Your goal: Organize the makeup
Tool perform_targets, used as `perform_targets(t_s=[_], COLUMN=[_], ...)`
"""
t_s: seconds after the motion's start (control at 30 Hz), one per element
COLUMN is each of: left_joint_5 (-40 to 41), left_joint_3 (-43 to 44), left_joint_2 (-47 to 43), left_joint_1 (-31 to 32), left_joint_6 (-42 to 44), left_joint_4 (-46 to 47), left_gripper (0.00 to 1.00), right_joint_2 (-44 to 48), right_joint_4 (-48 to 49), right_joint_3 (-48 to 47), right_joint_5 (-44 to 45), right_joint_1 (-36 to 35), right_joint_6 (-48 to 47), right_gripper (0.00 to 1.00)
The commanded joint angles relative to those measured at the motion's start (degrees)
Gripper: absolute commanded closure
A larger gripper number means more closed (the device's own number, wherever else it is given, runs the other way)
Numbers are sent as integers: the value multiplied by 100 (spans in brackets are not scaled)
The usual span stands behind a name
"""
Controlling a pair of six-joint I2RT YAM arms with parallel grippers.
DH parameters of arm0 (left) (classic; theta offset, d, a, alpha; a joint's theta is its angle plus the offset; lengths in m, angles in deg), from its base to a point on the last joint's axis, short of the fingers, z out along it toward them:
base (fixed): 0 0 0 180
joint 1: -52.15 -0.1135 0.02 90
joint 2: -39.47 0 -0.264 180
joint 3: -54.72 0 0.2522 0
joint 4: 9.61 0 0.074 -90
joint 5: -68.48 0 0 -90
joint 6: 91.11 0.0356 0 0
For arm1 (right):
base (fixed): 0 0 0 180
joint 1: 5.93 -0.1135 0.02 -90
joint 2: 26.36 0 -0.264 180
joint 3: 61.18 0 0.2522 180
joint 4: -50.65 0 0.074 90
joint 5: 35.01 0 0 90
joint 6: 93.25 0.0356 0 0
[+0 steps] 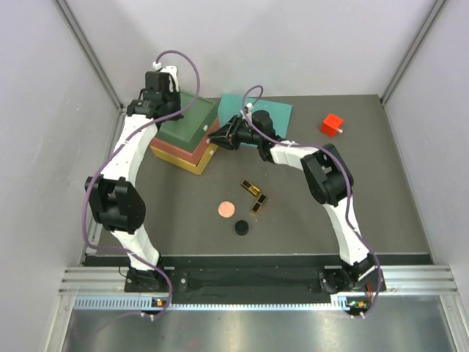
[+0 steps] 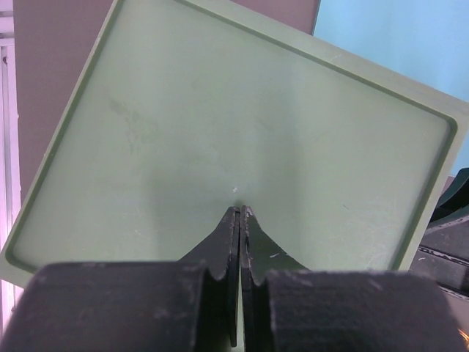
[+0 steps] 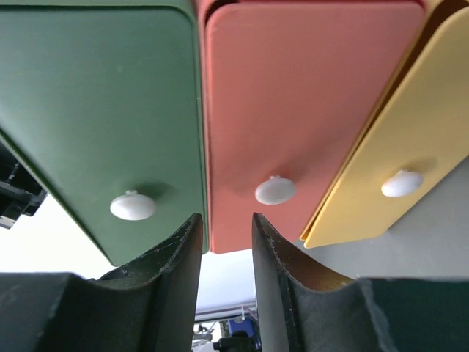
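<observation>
Two black-and-gold cases, a pink disc and a small black jar lie on the dark table in front of the arms. No tubes are in view. A drawer stack has green, red and yellow drawers. My left gripper is shut and empty, its tips at the stack's green top. My right gripper is open and empty, its tips just short of the red drawer front and its white knob.
The green drawer front and yellow drawer front each carry a white knob. A teal mat lies behind the right gripper. A red cube stands at the back right. Grey walls enclose the table.
</observation>
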Motion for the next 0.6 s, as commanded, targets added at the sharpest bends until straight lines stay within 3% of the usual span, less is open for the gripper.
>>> perform_targets(t_s=[0.0, 0.17, 0.23, 0.33, 0.57], left_joint_5=[1, -34, -34, -25, 10], left_joint_3=[97, 167, 167, 167, 167], left_joint_2=[194, 290, 281, 299, 264], left_joint_1=[-71, -80, -80, -80, -80], left_joint_6=[-107, -107, -107, -107, -54], left_joint_4=[-442, -538, -547, -556, -609], left_gripper=[100, 100, 100, 100, 100], right_joint_2=[-54, -107, -124, -186, -475], right_joint_4=[113, 122, 122, 175, 586], right_joint_3=[-148, -113, -122, -122, -166], right_joint_5=[30, 39, 30, 48, 39], right_joint_1=[-62, -62, -54, -54, -54], right_joint_6=[24, 24, 41, 59, 339], right_gripper=[67, 66, 58, 55, 55])
